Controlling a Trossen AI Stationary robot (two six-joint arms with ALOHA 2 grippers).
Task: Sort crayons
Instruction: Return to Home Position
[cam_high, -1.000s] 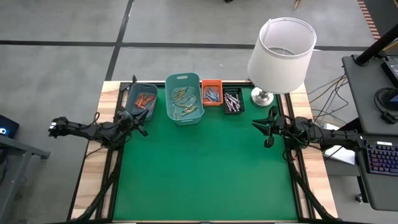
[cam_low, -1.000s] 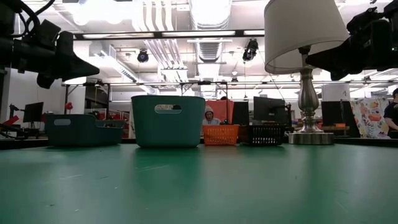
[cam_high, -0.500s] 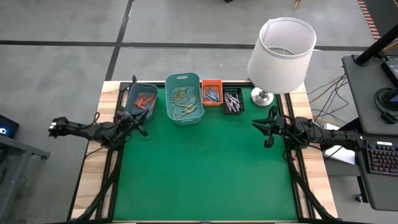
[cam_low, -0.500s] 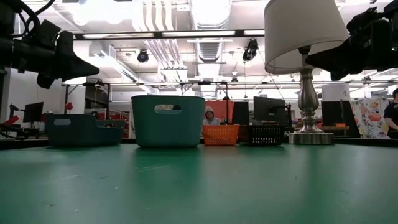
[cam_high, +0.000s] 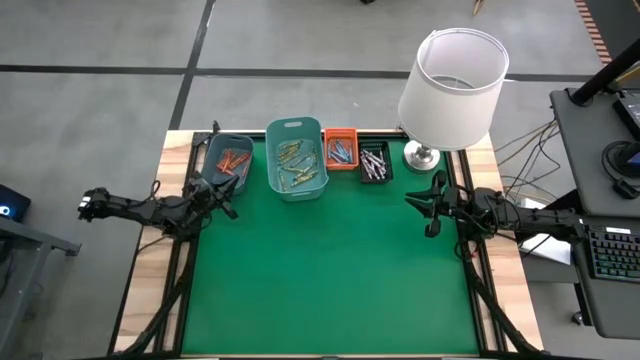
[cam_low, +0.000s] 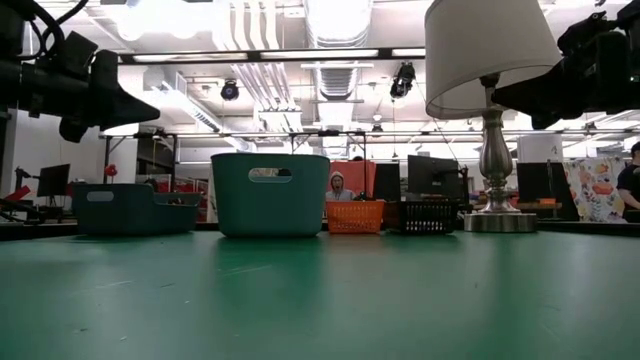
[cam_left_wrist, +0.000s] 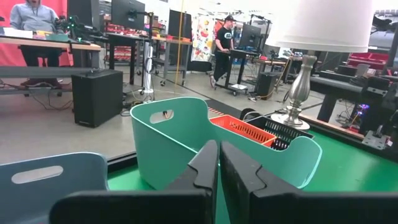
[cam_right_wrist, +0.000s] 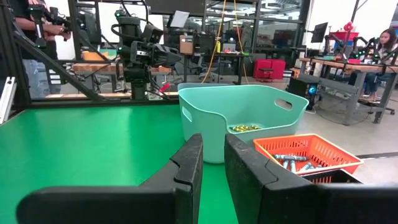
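Currently no crayon is held, and none shows on the open green surface (cam_high: 330, 280); every visible crayon lies in one of four bins lined up along the upper edge of the frame. At centre left, the left hand (cam_high: 226, 196) hangs just beside the lower corner of the dark teal bin (cam_high: 249, 150). Its fingers (cam_left_wrist: 205, 168) are drawn together to a hairline slit and grip nothing. That bin holds the orange-red crayons (cam_high: 234, 159). To its right, the tall teal bin (cam_high: 295, 124) holds the yellow-green crayons (cam_high: 293, 165), the orange bin (cam_high: 340, 131) holds the blue crayons (cam_high: 342, 152), and the black bin (cam_high: 375, 180) holds the grey-white crayons (cam_high: 372, 160). Long axes vary within each bin. A lamp (cam_high: 455, 75) stands beside the black bin. At centre right, the right hand (cam_high: 415, 205) sits apart from the bins, below the lamp. Its fingers (cam_right_wrist: 189, 162) are narrowed to a slim gap and carry nothing. Sorting appears complete. Both hands have the crayons up-frame of them, and the left is nearer, so its retreat must clear the dark teal bin's wall.
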